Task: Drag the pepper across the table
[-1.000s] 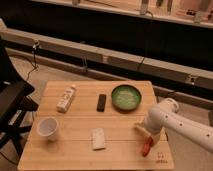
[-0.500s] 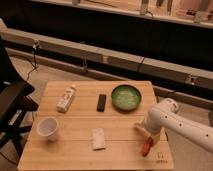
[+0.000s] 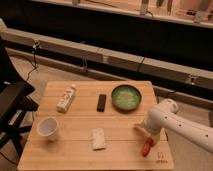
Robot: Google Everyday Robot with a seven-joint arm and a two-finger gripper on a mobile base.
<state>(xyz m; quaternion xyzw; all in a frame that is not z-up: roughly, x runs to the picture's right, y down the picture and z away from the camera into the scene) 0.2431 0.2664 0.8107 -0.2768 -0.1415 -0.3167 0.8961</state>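
The pepper (image 3: 147, 147) is a small red-orange tapered piece lying near the front right of the light wooden table (image 3: 80, 125). My gripper (image 3: 142, 131) reaches in from the right on a white arm and sits low over the table, just above and left of the pepper's upper end, touching or nearly touching it. The arm's wrist hides part of the gripper.
A green bowl (image 3: 126, 97) stands at the back right, a black remote-like object (image 3: 101, 102) beside it. A white bottle (image 3: 66, 98) lies at the back left, a white cup (image 3: 48, 128) at the front left, a pale packet (image 3: 99, 138) at the front middle. A dark chair (image 3: 10, 100) stands at the left.
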